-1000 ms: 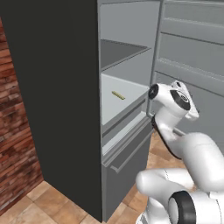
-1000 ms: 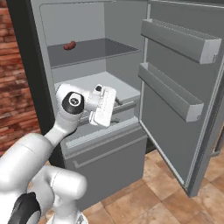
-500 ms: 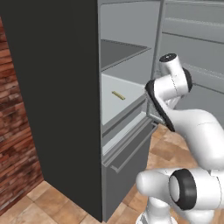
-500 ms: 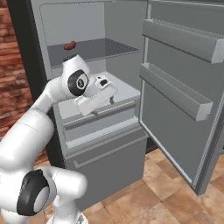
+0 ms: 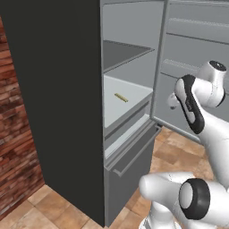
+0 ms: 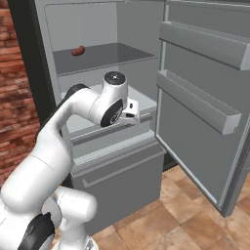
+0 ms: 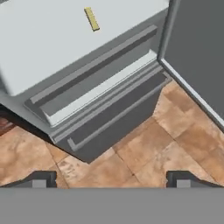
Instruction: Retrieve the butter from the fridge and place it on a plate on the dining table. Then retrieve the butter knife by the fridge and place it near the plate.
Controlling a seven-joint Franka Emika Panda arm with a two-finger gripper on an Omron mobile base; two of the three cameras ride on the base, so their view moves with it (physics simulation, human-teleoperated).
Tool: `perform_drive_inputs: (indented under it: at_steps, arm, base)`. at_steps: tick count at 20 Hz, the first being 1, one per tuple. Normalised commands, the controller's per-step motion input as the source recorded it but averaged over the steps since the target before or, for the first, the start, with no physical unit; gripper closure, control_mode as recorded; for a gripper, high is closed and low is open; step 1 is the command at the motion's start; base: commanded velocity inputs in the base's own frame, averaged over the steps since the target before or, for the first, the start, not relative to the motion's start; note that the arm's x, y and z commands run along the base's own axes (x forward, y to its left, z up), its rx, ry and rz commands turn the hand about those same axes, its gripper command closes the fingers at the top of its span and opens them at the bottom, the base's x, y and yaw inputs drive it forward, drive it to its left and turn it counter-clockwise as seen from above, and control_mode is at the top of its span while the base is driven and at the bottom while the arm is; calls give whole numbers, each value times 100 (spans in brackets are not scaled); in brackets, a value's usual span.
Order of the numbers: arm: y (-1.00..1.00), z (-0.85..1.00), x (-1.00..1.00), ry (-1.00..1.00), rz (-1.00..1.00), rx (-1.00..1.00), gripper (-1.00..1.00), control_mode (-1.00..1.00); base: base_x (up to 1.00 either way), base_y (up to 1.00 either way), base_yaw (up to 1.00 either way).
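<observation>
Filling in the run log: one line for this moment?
fridge: open | butter: on lower shelf | end effector: open, holding nothing

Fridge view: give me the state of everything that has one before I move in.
fridge: door swung open, bottom drawer shut.
butter: lying flat on the lower shelf, untouched.
red lump: resting on the upper shelf.
gripper: open, empty, in front of the fridge, clear of the butter.

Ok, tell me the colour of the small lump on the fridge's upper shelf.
Red, clearest in the right base view.
</observation>
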Motion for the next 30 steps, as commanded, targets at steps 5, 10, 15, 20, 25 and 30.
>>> perform_drive_inputs:
  at_steps: [5,10,15,20,25,30]
  arm:
    - [95,0,0,-13,-52,19,-100,-100]
    - [83,-9,-19,19,-40,-8,-100,-100]
    - [14,-11,0,43,-17,-7,-100,-100]
    - [0,-32,0,22,11,5,-100,-100]
    - [0,-43,-12,3,11,0,-100,-100]
    - [-1,-20,-6,2,9,0,-100,-100]
  base:
    - [0,0,0]
    - [0,0,0]
    - [0,0,0]
    - [0,0,0]
    - [0,0,0]
    - [0,0,0]
